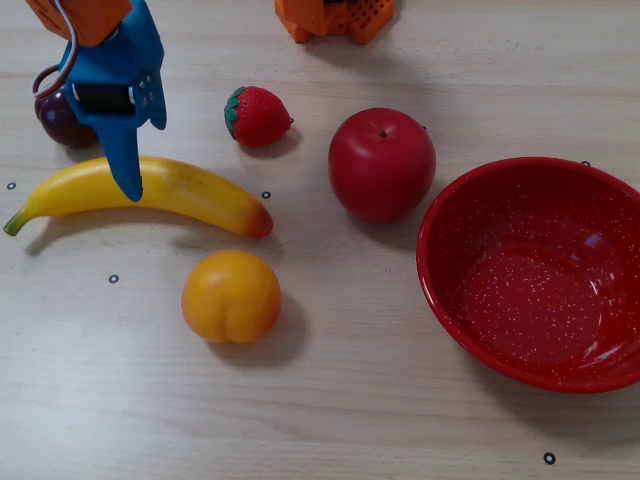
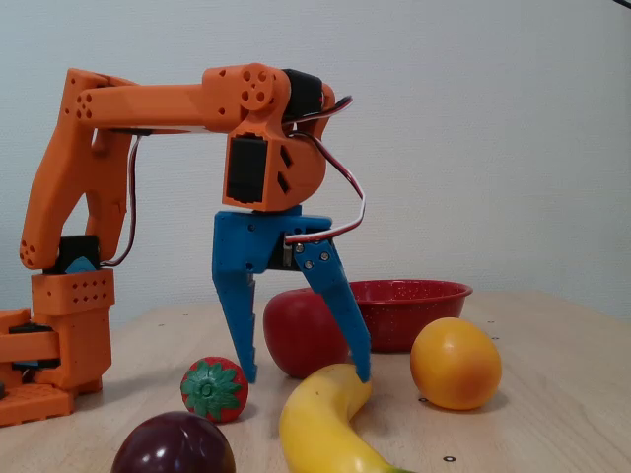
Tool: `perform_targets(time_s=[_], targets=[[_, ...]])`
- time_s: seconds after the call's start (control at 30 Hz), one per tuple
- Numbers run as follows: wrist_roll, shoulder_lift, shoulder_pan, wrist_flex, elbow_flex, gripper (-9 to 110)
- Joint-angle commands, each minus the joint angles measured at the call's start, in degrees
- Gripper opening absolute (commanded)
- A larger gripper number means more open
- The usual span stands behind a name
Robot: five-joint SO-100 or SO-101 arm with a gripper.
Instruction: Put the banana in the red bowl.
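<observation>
**Over the banana, pincer spread wide**

On the table (image 1: 330, 400) we see the banana (image 1: 190, 190) lying flat, green stem pointing left in the top-down fixed view, reddish end toward the apple (image 1: 382, 163). We have the blue pincer (image 2: 304, 376) hanging over its middle with both fingers parted and nothing held; in the side fixed view one fingertip (image 2: 362, 370) sits right at the banana's surface, though we cannot tell if it touches. We find the red bowl (image 1: 450, 205) well off to the right, nothing inside it. We spot a strawberry (image 1: 258, 116) behind the banana, an orange-yellow fruit (image 1: 231, 296) in front, a dark plum (image 2: 174, 445) near the stem end.
</observation>
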Motion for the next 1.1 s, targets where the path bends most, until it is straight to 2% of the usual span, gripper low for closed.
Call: perform_targets(time_s=[0.0,0.8,1.07], targets=[[1.23,1.32,0.26,0.53,-4.83,44],[-0.79,-8.09,4.13,-9.84,0.0,41],[-1.85,-9.32,5.27,-12.74,2.11,22]])
